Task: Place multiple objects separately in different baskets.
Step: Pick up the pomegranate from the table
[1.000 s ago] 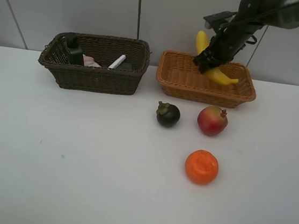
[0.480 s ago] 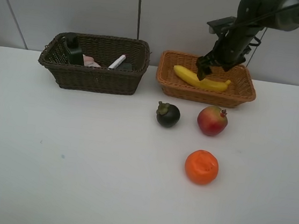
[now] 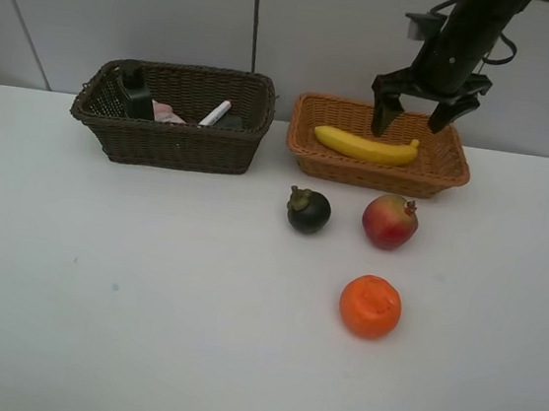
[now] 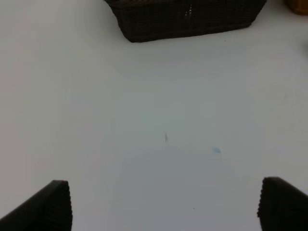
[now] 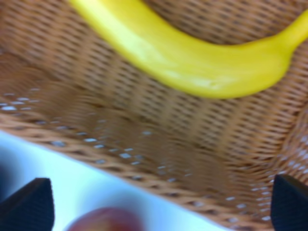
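The yellow banana [image 3: 366, 146] lies in the light orange-tan basket [image 3: 377, 174]. My right gripper [image 3: 410, 120] hangs open and empty just above it. The right wrist view shows the banana [image 5: 192, 62] on the basket floor [image 5: 120, 125] beyond its spread fingertips [image 5: 29, 207]. The dark brown basket [image 3: 177, 145] holds the dark green bottle [image 3: 132, 90], the pink bottle [image 3: 166, 112] and the white marker [image 3: 216, 113]. I cannot make out the eraser. The mangosteen [image 3: 309, 210], red fruit [image 3: 390, 222] and orange [image 3: 370, 307] sit on the table. My left gripper [image 4: 166, 207] is open over bare table.
The white table [image 3: 146, 290] runs from the baskets to the front edge. A grey wall stands close behind both baskets. In the left wrist view the dark basket's wall [image 4: 187, 19] lies ahead. The blurred red fruit [image 5: 103, 219] shows just outside the tan basket's rim.
My right gripper let go of the banana, which dropped from tilted in the air to flat in the tan basket. The gripper then opened wider and rose slightly to the right.
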Motion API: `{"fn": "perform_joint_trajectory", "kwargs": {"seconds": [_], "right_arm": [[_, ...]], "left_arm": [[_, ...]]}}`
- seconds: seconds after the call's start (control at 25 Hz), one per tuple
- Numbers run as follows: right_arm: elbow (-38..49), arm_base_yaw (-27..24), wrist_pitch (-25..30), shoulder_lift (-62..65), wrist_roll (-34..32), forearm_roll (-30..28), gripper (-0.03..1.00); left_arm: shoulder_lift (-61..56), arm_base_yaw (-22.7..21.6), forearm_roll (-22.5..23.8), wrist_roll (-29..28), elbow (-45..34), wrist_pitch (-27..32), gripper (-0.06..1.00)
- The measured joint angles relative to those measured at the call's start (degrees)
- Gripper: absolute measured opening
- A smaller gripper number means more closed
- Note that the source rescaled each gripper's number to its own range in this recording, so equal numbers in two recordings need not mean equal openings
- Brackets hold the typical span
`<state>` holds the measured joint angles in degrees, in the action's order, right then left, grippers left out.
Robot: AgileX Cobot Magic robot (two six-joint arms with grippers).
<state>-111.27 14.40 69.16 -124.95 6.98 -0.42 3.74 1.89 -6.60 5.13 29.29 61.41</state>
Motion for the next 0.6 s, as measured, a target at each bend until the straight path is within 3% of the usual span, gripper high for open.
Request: {"fn": "perform_joint_trajectory", "kwargs": {"seconds": [0.2, 0.6], "right_arm": [[6.2, -0.1, 0.5, 3.9, -0.6, 4.8, 1.0], [23.8, -0.1, -0.2, 7.4, -0.6, 4.4, 1.0]], "left_arm": [[0.0, 0.0, 0.0, 0.0, 0.0, 0.0, 1.0], [0.0, 0.0, 0.0, 0.0, 0.0, 0.0, 1.0]]}}
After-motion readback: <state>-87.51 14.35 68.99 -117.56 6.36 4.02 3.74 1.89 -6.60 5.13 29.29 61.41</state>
